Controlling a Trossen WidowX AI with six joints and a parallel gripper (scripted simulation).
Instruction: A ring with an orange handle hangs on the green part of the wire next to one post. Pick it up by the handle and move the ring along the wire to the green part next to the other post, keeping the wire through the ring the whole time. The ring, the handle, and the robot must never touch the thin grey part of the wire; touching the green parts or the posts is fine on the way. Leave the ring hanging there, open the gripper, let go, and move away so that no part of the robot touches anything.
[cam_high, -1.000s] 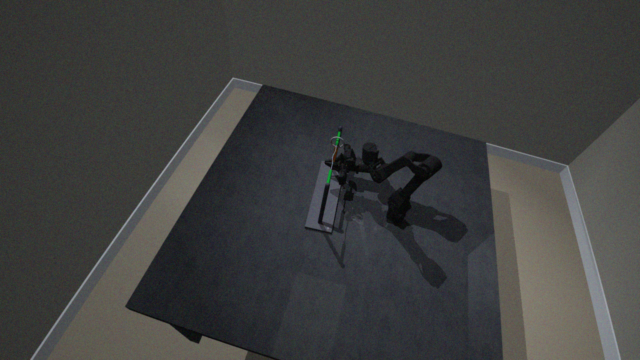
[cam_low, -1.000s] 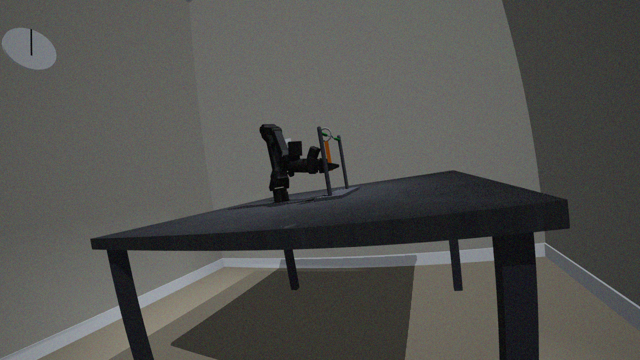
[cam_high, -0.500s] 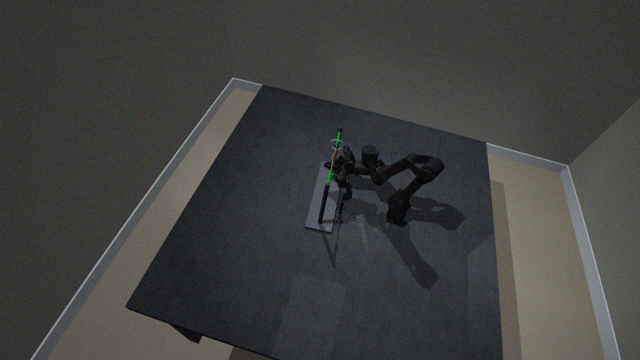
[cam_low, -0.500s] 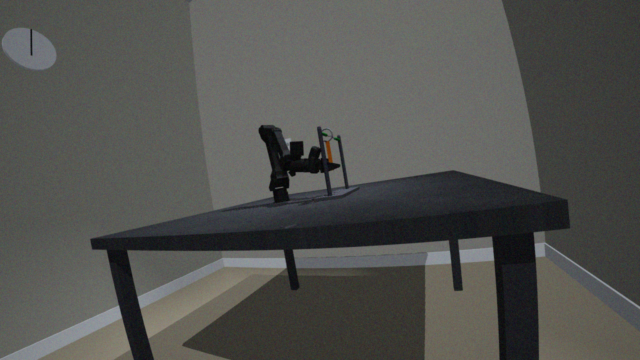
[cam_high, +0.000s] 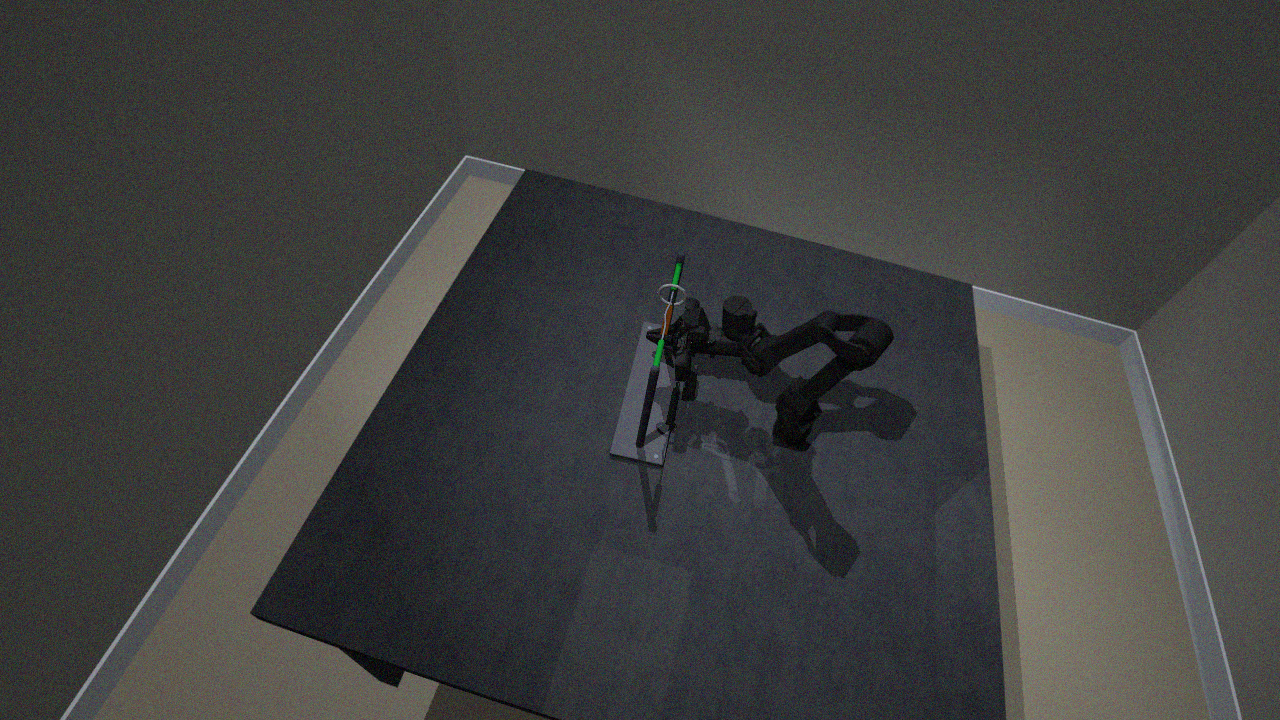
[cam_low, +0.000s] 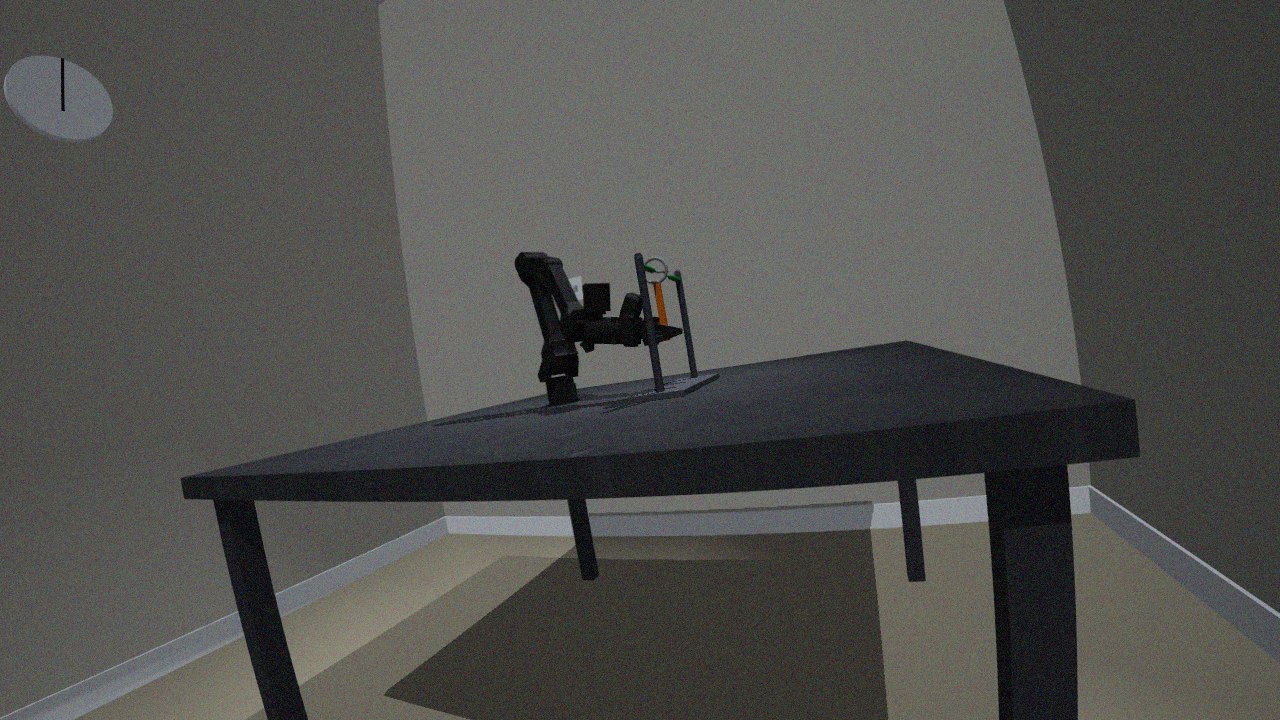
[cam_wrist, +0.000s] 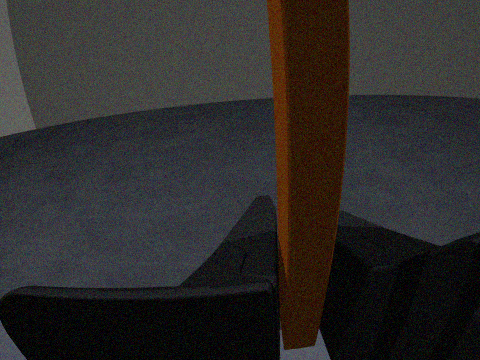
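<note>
My black parallel-jaw gripper is clamped on the long orange handle of the thin pale ring; I can read no writing anywhere.

One arm with one gripper stands on one surface. There are two posts on one base plate. One ring has one orange handle, and the wire shows two green parts.
</note>
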